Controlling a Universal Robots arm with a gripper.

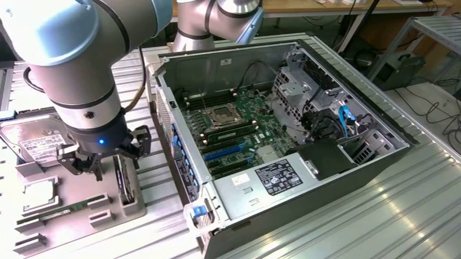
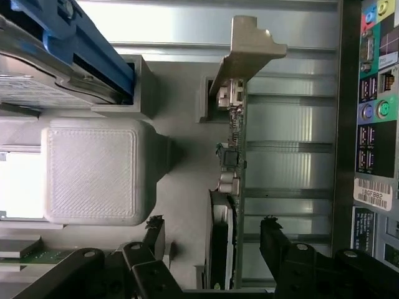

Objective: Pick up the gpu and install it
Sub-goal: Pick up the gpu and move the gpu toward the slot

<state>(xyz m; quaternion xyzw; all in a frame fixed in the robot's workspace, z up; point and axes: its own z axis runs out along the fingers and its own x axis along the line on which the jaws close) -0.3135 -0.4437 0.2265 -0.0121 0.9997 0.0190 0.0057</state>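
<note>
The gpu [image 1: 124, 184] stands on edge in a slot of the grey holder tray [image 1: 108, 216], beside the open computer case [image 1: 288, 135]. In the wrist view the gpu [image 2: 232, 156] is seen edge-on, a thin dark card with its silver bracket [image 2: 249, 53] at the far end. My gripper [image 1: 104, 162] hovers just above the card. It is open, and its black fingers [image 2: 277, 246] stand on either side of the card's near end without touching it. In the wrist view my gripper [image 2: 215, 243] holds nothing.
A silver hard drive [image 1: 36, 143] with blue rails [image 2: 75, 43], a processor chip [image 1: 40, 194] and a green memory stick [image 1: 61, 211] lie in the same tray. The motherboard [image 1: 230, 129] with blue card slots [image 1: 219, 154] lies inside the case. The case's rear port panel [image 2: 374, 112] is close to the card.
</note>
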